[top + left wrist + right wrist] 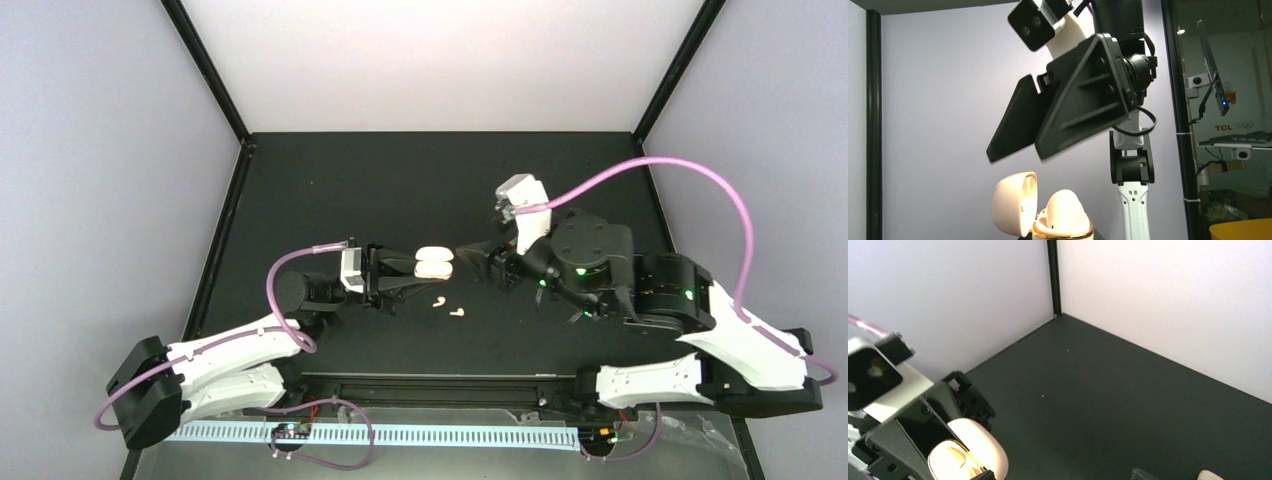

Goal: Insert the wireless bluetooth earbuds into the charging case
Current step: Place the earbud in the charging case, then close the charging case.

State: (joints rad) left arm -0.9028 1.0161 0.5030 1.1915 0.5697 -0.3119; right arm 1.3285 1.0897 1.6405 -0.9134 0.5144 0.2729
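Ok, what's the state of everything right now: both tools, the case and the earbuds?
Left tool: shut on the rounded cream plastic charging case.
Right tool: close beside the case, open or shut unclear.
Charging case: open, lid swung back.
Two tiny white plastic earbuds: lying loose on the black table, outside the case.
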